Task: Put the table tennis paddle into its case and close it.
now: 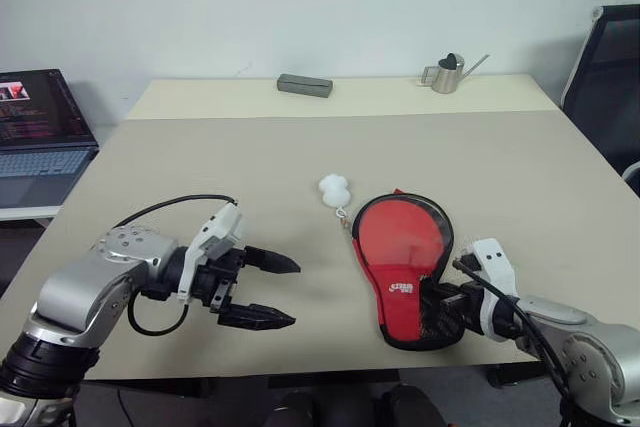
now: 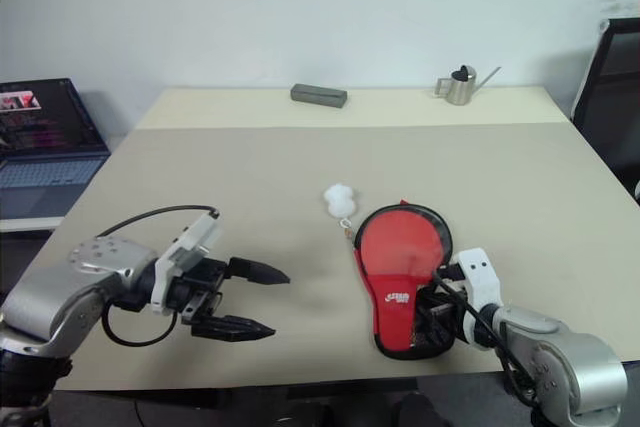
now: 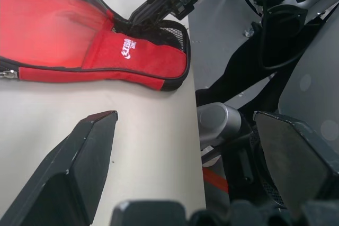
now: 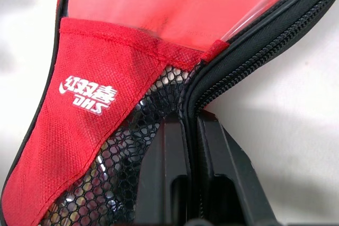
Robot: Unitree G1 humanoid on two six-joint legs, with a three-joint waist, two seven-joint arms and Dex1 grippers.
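Note:
The case (image 1: 412,285) lies flat near the table's front right edge, its narrow end toward me. Its black zip rim is closed and a white pom-pom (image 1: 333,188) sits off the far end. The table tennis paddle's red face (image 1: 398,235) shows through the case's clear window; its handle is hidden. My right gripper (image 1: 440,305) is shut at the narrow end, and the zip edge (image 4: 233,62) runs down between its fingertips (image 4: 172,141). My left gripper (image 1: 285,292) hovers open to the left of the case, pointing at it, with nothing between its fingers.
At the table's far edge lie a grey block (image 1: 304,85) and a small metal watering can (image 1: 450,74). An open laptop (image 1: 40,132) sits on a side desk to the left. A black chair (image 1: 610,77) stands at the right. The case's narrow end stops just short of the table's front edge (image 3: 193,130).

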